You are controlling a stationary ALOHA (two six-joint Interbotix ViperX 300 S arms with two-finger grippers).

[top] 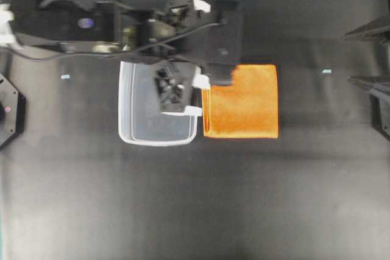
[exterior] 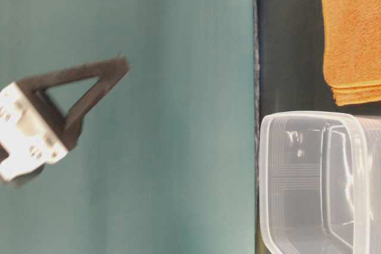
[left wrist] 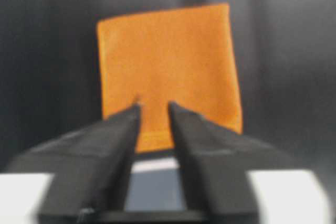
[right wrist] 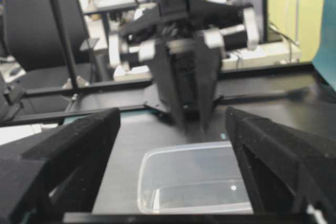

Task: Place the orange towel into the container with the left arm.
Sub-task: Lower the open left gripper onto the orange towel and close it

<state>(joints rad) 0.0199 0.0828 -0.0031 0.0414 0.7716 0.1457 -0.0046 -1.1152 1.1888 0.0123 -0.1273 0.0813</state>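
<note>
While the bright orange, roughly square microfibre towel (top: 244, 105) lies flat on the dark table (top: 195, 199), the overhead view shows it just right of the one clear rectangular plastic container (top: 137, 132), their edges almost touching. The long black left arm (top: 122, 28) reaches in from the left, and its lattice-patterned left gripper (top: 173, 89) hangs over the container's right half, so the towel lies just to its right. The right arm's parts (top: 372, 89) sit at the far right edge, well apart; the left arm is plainly nearer.

At table level, the container (exterior: 297, 194) and the layered towel edge (exterior: 354, 40) sit side by side, and one blurred black finger (exterior: 83, 90) hangs clear of both.

From the left wrist, the left gripper (left wrist: 155, 111) shows two fingers parted by a narrow gap, holding nothing, with the towel (left wrist: 168, 51) straight ahead beyond the tips. No long axis stands out.

From the right wrist, the right gripper (right wrist: 173, 124) stands wide and bare, facing the container (right wrist: 194, 177) and the left gripper (right wrist: 191, 124) above its far rim.

Count: one towel, one container, two grippers.
</note>
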